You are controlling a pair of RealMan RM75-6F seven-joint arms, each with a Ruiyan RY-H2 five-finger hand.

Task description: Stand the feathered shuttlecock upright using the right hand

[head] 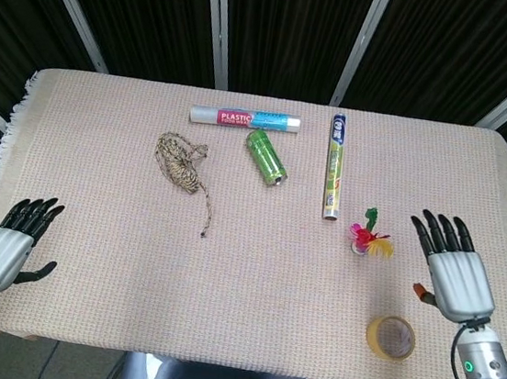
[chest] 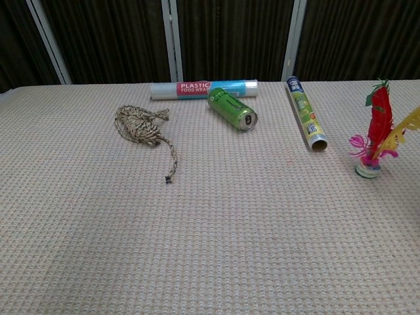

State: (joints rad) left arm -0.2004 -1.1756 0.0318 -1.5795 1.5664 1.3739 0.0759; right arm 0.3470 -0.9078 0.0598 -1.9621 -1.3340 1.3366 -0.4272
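- The feathered shuttlecock with red, pink, yellow and green plumes on a small round white base (chest: 371,141) stands upright on the beige woven tablecloth (head: 243,271), resting on its base with the feathers pointing up — judged from this, the standing step looks done.
- Nothing props it; it stands free, just right of the near end of the long green-and-yellow wrap tube (head: 333,165) and beyond the roll of tan tape (head: 390,337).
- The right hand (head: 454,274) holds nothing — its fingers are straight and spread, palm down. It hovers to the right of the shuttlecock, apart from it, with bare cloth between; likely it sits clear so as not to knock the plumes.
- The left hand (head: 7,249) hovers above the table's near left corner, fingers extended and empty, well away from the task.
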